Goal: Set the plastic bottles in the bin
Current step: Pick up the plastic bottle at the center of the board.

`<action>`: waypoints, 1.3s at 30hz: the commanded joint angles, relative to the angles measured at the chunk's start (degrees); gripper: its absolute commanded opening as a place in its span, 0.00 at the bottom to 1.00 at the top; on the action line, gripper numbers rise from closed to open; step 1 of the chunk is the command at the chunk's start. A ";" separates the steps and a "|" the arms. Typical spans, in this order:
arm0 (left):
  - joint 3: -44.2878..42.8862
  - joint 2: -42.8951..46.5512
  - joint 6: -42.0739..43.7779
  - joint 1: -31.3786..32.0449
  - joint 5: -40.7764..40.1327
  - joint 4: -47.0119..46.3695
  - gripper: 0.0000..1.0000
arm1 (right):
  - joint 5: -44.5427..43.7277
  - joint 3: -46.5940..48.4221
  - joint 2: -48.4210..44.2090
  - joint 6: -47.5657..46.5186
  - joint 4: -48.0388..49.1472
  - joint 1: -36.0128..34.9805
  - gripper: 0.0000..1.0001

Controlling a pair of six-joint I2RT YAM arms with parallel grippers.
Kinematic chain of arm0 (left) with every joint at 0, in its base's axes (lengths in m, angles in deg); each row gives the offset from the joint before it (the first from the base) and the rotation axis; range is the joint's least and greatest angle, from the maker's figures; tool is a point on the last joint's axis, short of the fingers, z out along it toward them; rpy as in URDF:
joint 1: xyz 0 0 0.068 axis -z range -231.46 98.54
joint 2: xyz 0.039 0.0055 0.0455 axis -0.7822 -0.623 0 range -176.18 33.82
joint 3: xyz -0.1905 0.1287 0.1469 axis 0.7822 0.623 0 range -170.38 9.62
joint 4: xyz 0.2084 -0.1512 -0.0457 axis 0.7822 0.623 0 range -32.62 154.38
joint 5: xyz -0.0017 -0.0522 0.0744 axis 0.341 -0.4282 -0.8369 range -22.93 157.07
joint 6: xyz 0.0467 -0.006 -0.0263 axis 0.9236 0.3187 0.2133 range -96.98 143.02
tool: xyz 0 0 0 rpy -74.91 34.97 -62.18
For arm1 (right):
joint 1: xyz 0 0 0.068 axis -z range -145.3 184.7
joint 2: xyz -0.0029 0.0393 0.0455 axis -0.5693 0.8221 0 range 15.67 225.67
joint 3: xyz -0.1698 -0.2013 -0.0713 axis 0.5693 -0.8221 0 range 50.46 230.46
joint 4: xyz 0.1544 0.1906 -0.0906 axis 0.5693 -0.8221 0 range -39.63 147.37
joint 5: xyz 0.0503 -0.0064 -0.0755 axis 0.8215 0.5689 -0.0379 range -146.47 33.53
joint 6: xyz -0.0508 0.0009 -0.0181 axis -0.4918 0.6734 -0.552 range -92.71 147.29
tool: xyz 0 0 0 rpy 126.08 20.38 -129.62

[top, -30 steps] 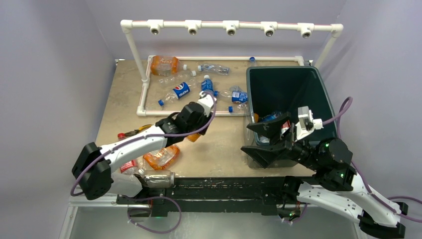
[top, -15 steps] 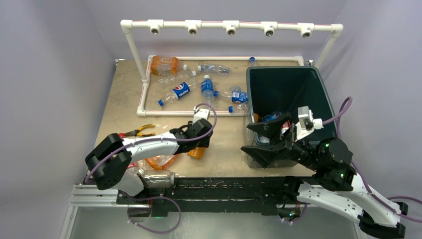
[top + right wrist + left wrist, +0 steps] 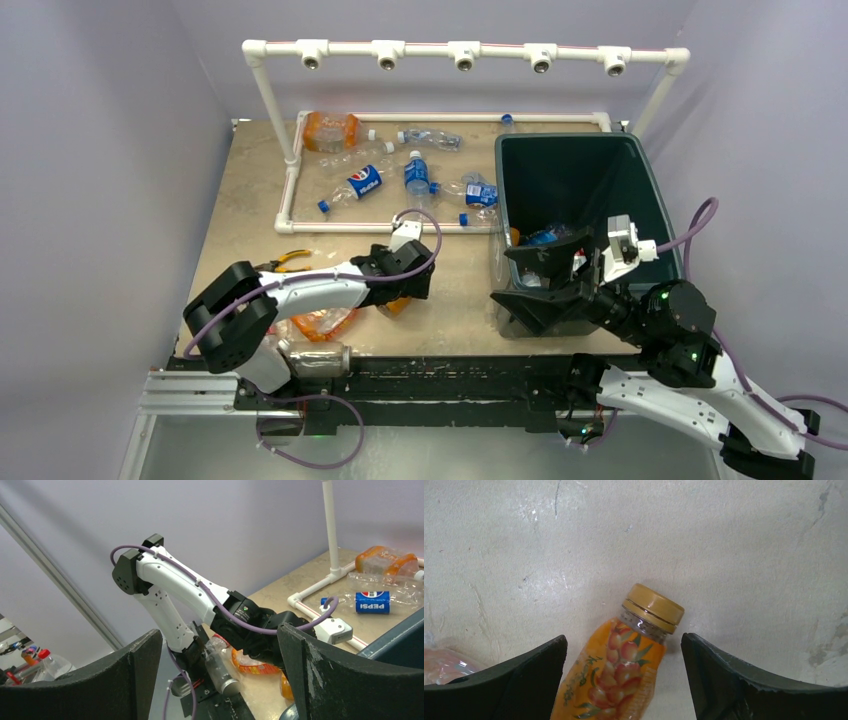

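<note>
A small orange bottle (image 3: pixel 621 672) with a fruit label and a tan cap lies on the table between the fingers of my left gripper (image 3: pixel 624 639). The jaws are open, with a gap on each side of the bottle. From above, that gripper (image 3: pixel 402 296) is low over the table's near middle, with the orange bottle (image 3: pixel 400 306) under it. The dark green bin (image 3: pixel 640 190) stands at the right with bottles (image 3: pixel 545 237) in its near end. My right gripper (image 3: pixel 548 272) hangs open and empty at the bin's near left corner. More plastic bottles (image 3: pixel 362 181) lie inside the white pipe frame.
A white PVC pipe frame (image 3: pixel 290 190) stands on the far half of the table. A yellow-handled tool (image 3: pixel 287 261) lies at the left. A crushed orange-labelled bottle (image 3: pixel 322 322) and a silver can (image 3: pixel 315 355) lie at the near left edge, by the left arm's base.
My left gripper pulled back from the pipe frame toward the near edge with the orange bottle. It came down to the table and opened, letting the bottle go. The right arm shifted slightly.
</note>
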State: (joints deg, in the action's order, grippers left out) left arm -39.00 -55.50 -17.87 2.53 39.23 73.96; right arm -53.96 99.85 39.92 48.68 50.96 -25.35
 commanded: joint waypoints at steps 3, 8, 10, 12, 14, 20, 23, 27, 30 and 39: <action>-3.84 2.04 5.63 0.53 4.64 6.65 0.84 | -0.54 1.78 -1.05 -1.04 -0.74 -0.24 0.89; -3.32 2.90 8.77 1.11 5.53 11.55 0.86 | -0.87 1.11 -2.04 -1.09 -0.80 -0.22 0.89; -2.87 3.28 9.27 1.12 3.66 12.80 0.87 | -0.83 0.85 -2.31 -1.08 -0.91 -0.24 0.89; -2.32 3.76 9.75 1.11 2.39 13.19 0.88 | -0.99 0.64 -2.57 -1.16 -0.91 -0.24 0.89; -2.15 3.27 10.44 1.11 1.92 13.72 0.88 | -1.00 0.50 -2.83 -1.17 -0.96 -0.24 0.89; -1.07 0.35 12.22 1.11 4.19 12.32 0.78 | -0.92 0.32 -3.39 -1.11 -0.98 -0.24 0.89; -0.04 -0.16 12.93 1.11 6.68 10.00 0.69 | -0.97 0.02 -3.68 -1.08 -1.06 -0.24 0.89; -0.44 -0.64 14.61 1.11 8.99 9.10 0.55 | -0.87 0.30 -3.49 -1.24 -1.15 -0.24 0.90; -1.59 1.46 15.29 1.15 8.89 9.76 0.47 | -0.59 1.19 -2.96 -1.50 -1.30 -0.24 0.90; -10.25 20.64 19.55 1.11 3.64 9.91 0.39 | -0.99 4.18 0.98 -3.41 -0.63 -0.24 0.90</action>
State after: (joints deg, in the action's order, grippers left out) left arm -42.32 -44.79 -2.17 3.45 45.77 87.01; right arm -54.03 101.03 38.78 47.21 49.01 -25.35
